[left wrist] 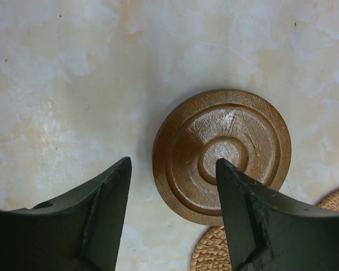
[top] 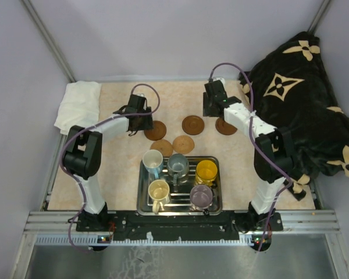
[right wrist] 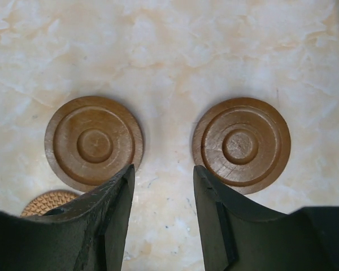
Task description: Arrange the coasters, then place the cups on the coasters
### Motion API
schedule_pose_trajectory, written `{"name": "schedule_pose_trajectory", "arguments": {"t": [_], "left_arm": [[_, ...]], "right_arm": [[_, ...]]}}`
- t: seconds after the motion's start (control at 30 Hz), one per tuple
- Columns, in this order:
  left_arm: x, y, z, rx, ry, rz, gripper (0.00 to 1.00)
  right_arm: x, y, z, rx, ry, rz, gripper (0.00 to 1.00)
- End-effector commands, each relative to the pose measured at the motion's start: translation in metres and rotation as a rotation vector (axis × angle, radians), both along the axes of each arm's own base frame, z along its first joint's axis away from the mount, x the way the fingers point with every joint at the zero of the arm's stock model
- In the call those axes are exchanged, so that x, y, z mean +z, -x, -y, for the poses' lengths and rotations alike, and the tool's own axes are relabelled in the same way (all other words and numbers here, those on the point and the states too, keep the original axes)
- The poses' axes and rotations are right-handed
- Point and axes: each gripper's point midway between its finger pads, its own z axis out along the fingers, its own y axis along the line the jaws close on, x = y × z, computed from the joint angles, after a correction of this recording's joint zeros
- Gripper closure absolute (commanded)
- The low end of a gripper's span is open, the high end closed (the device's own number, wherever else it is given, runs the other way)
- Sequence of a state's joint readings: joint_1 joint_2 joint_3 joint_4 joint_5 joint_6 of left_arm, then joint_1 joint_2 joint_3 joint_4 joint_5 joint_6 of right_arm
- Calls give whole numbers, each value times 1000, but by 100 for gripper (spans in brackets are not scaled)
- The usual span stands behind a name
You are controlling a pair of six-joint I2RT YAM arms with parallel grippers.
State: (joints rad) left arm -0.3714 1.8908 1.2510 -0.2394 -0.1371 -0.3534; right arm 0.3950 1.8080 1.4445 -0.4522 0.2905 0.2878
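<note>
Here we see the marbled tabletop (top: 116, 174), with a black patterned blanket (top: 302, 99) heaped over its far right corner and a white cloth (top: 78, 104) at its far left corner. The steel tray (top: 218, 186) sits midway along the near edge. Our left gripper (left wrist: 173, 164) hovers parted and empty above the edge of a dark wooden coaster (left wrist: 223, 152). Our right gripper (right wrist: 163, 168), parted and empty, hangs over bare top between two more. The five cups (top: 177, 165) stand in the tray. The five coasters (top: 192, 124) lie mid-tabletop, just beyond it.
</note>
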Motion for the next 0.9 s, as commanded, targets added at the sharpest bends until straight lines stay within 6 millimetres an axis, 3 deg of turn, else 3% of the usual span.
{"name": "schedule_pose_trajectory", "arguments": {"t": [0.0, 0.23, 0.43, 0.57, 0.87], "left_arm": [[-2, -11, -4, 15, -42, 9, 32], [-24, -13, 0, 7, -56, -52, 31], [-43, -5, -10, 31, -101, -103, 37], [-47, 0, -24, 70, -157, -116, 43], [-51, 7, -65, 197, -185, -163, 42]], "right_arm": [[24, -13, -17, 44, -26, 64, 53], [27, -11, -28, 83, -52, 75, 53], [10, -18, -50, 158, -85, 42, 60], [-4, -19, -65, 192, -92, 11, 65], [-29, -15, -89, 246, -93, -46, 70]]}}
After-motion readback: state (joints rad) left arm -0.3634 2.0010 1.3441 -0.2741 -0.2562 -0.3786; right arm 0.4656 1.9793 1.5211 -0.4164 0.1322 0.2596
